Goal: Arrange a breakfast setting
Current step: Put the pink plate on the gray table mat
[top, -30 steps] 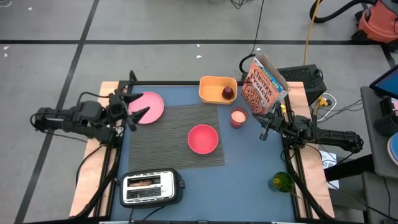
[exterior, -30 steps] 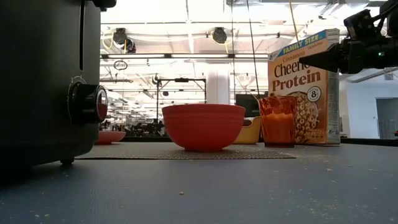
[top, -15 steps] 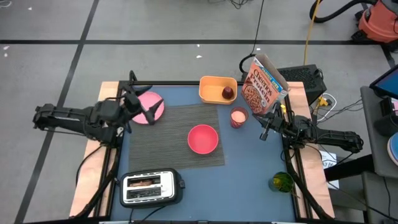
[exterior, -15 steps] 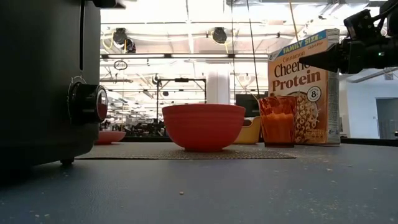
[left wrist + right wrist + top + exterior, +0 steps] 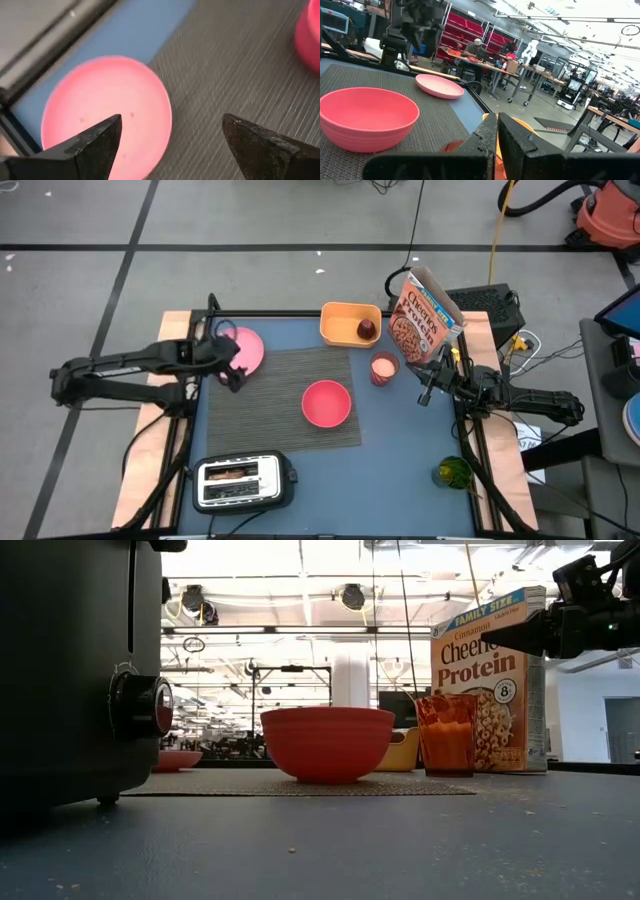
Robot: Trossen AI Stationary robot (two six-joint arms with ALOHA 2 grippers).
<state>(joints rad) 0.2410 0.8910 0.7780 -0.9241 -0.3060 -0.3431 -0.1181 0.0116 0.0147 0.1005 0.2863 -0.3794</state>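
High view: the scene is listed from the near edge of the tabletop to the far edge.
Toaster (image 5: 243,481): set at the near edge, left of centre; a toast slice (image 5: 232,474) is seen in its slot.
Placemat (image 5: 250,412): laid across the middle of the tabletop.
Pink bowl (image 5: 326,402): placed on the placemat, toward its right side.
Right gripper (image 5: 426,392): held over the right edge, fingers pressed together, nothing gripped.
Left gripper (image 5: 229,357): spread wide over the plate's right rim, nothing held.
Pink plate (image 5: 106,116): lying near the far-left corner, touching the placemat's corner.
Glass (image 5: 383,368): stood just off the placemat's far-right corner.
Cereal box (image 5: 424,317): stood near the far-right corner.
Yellow tray (image 5: 345,319): at the far edge, with the dark red fruit (image 5: 367,329) inside.
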